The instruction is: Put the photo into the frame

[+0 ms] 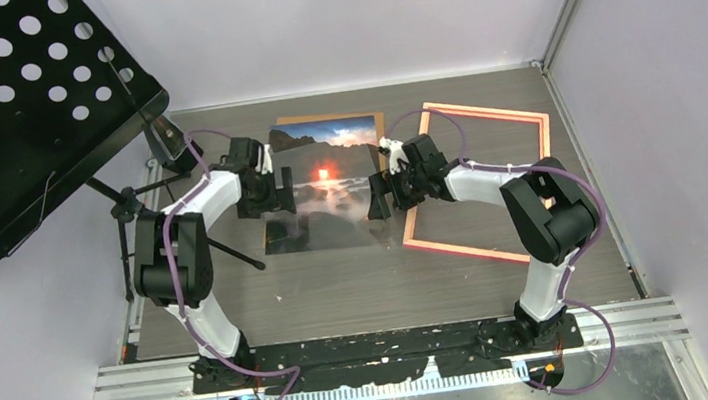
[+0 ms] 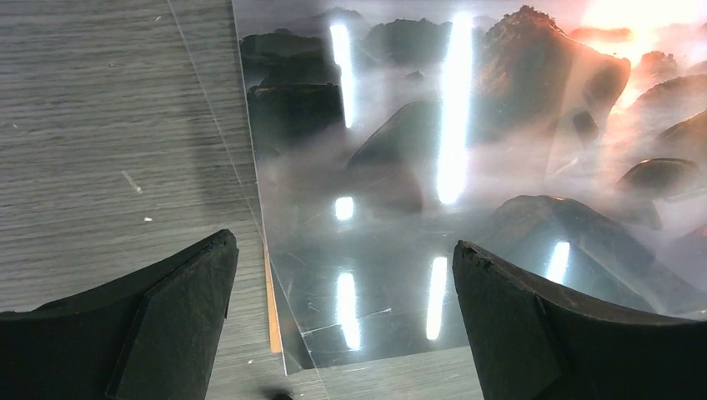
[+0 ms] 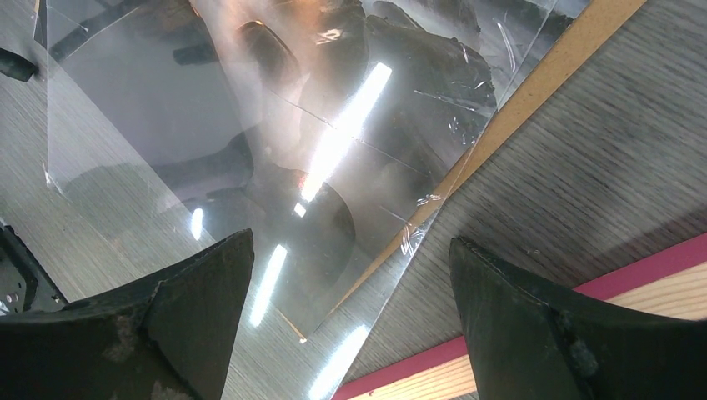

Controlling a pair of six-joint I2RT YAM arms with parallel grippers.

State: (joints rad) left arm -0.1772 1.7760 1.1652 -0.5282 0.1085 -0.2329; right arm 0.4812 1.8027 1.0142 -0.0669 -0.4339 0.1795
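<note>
The photo [image 1: 324,188] lies face up mid-table: orange sunset, mist and dark rocks. A clear glossy sheet [image 3: 100,167] lies over it, skewed, and a brown board [image 1: 331,119] pokes out at its far edge. The frame [image 1: 486,111], thin and pink-orange, lies flat to the right with bare table showing through it. My left gripper [image 1: 274,191] is open and empty at the photo's left edge; in the left wrist view [image 2: 346,308] its jaws straddle the photo's corner [image 2: 500,167]. My right gripper [image 1: 379,192] is open and empty between photo and frame. Its wrist view [image 3: 350,308] shows the frame's edge [image 3: 534,329].
A black perforated music stand [image 1: 6,99] on a tripod stands at the far left, overhanging the table's corner. Walls close in the table at the back and right. A thin strip of the brown board shows beside the photo in both wrist views [image 2: 272,300] [image 3: 534,83].
</note>
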